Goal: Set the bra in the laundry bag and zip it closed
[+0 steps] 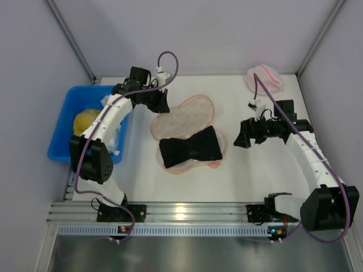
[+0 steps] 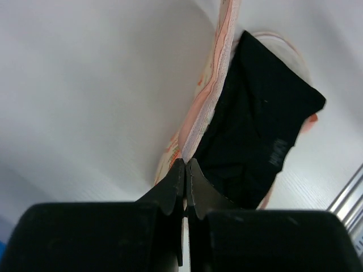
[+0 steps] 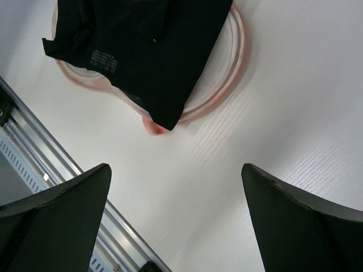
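The left gripper (image 2: 185, 170) is pressing its jaws fully together, and the rim of the laundry bag (image 1: 184, 113) is running straight into the tips, so it is apparently pinching the far-left edge of the bag's opened flap. Just beyond that edge, the bra (image 1: 190, 146) is lying flat across the near half of the bag, resting on it rather than enclosed, with one black corner reaching past the pink rim on the near side. The step in hand is probably folding the flap over the bra. Doing it well is going to mean carrying the pinched edge in a low arc toward the near rim, keeping the mesh taut, and tucking any overhanging corner in so the zipper is not biting fabric. The right gripper (image 3: 176, 215) is hanging over bare table just right of the bag with its jaws spread wide, holding nothing and well placed to pin the near half. Room is lying open right of the bag. The blue bin (image 1: 59, 130) is crowding the left arm's side, and the metal rail (image 1: 181, 212) is bounding the near edge.
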Robot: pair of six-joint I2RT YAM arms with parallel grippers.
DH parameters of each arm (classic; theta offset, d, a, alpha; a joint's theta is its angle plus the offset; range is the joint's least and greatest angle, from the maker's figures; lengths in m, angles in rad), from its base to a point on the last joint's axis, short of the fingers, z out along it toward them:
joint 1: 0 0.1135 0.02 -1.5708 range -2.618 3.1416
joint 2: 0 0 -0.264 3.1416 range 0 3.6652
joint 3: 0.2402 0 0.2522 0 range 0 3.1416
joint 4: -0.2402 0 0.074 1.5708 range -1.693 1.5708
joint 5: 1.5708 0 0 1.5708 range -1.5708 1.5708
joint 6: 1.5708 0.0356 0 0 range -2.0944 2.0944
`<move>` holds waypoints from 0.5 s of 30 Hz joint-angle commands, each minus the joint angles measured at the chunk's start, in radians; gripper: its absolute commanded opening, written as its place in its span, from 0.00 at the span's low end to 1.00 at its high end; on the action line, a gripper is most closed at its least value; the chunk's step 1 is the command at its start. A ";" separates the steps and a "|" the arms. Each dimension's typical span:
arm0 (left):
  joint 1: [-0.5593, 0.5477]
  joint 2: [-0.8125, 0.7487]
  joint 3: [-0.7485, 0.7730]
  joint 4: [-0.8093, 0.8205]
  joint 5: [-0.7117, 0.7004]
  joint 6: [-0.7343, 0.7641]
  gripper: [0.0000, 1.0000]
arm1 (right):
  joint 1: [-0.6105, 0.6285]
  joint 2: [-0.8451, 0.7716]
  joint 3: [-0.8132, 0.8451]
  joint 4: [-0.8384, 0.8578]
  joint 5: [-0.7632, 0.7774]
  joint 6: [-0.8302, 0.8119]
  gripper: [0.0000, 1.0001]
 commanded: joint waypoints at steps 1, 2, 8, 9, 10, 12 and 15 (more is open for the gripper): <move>-0.058 -0.092 -0.084 -0.004 0.081 0.061 0.00 | -0.018 -0.031 0.061 -0.018 0.005 0.004 0.99; -0.067 -0.133 -0.104 -0.004 0.089 0.072 0.00 | -0.020 -0.035 0.061 -0.022 0.012 0.002 0.99; -0.132 -0.288 -0.283 -0.004 0.156 0.176 0.00 | -0.034 -0.044 0.061 -0.034 0.028 0.001 0.99; -0.149 -0.305 -0.306 -0.006 0.169 0.195 0.00 | -0.035 -0.042 0.061 -0.035 0.028 0.001 0.99; -0.158 -0.336 -0.366 -0.004 0.185 0.218 0.00 | -0.037 -0.042 0.061 -0.035 0.030 -0.001 0.99; -0.202 -0.358 -0.426 -0.004 0.187 0.264 0.00 | -0.038 -0.041 0.061 -0.031 0.032 0.001 0.99; -0.274 -0.362 -0.512 -0.004 0.189 0.272 0.00 | -0.038 -0.033 0.068 -0.017 0.032 0.005 0.99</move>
